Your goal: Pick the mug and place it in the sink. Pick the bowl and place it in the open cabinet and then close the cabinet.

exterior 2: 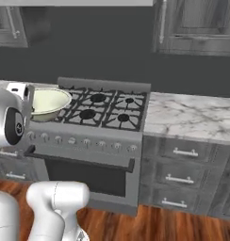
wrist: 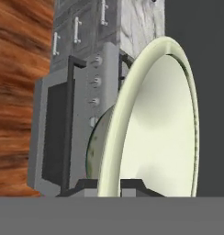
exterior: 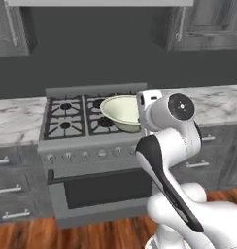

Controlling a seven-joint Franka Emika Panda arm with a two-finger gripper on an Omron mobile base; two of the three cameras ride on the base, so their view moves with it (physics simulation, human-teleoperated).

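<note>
In the left base view the robot's white arm covers the right edge of the bowl (exterior: 119, 113) and the end effector itself. In the right base view the arm hides the bowl's left edge at centre left.

In the hand view the end effector (wrist: 109, 184) sits at bottom centre, clenched on the bowl's rim, one dark fingertip (wrist: 86, 185) on each side.

The bowl is wide, shallow, pale cream-green with a lighter inside. It is held above the stove (exterior: 76, 121) burners, at frame centre in the left base view.

The stove stands between marble bench (exterior 2: 192, 115) sections, against a dark wall. Grey wall cabinets (exterior 2: 194, 26) are cut off at the upper corners. The floor (exterior 2: 173, 226) is wood.
</note>
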